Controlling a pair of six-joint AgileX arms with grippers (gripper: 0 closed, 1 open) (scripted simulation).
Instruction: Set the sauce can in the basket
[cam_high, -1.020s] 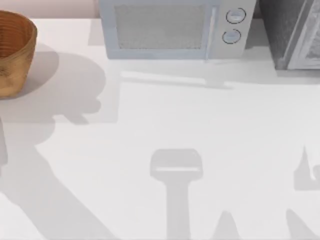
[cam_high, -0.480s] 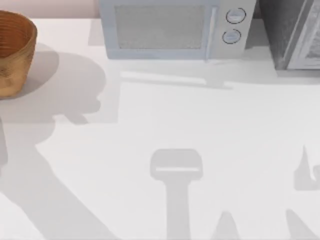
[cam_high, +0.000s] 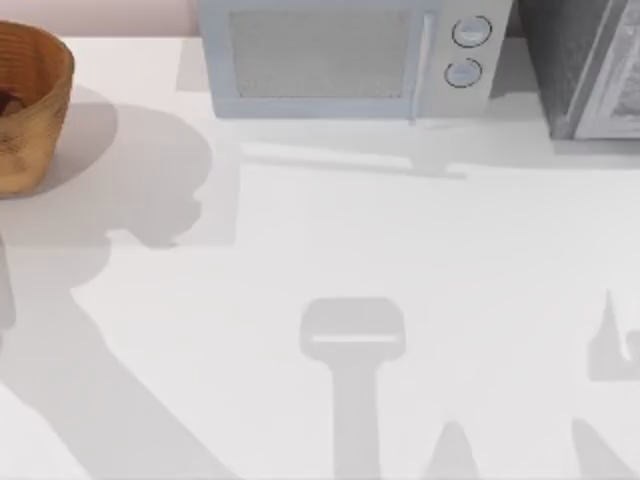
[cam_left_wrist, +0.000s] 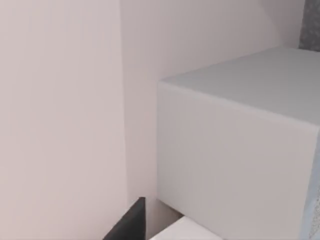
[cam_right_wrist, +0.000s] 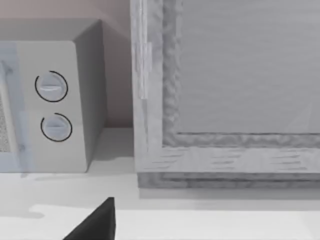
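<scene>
The basket (cam_high: 30, 105) is placed at the table's (cam_high: 330, 240) far left corner, cut off by the top view's left edge. The sauce can (cam_high: 6, 102) is seen inside the basket, at that same cut-off edge. A microwave (cam_high: 345, 58) is set along the table's far edge, near the middle, well apart from the basket to its right. A second appliance (cam_high: 585, 65) is placed at the far right corner, just beside the microwave. The middle and near edge of the table are crossed by shadows.
</scene>
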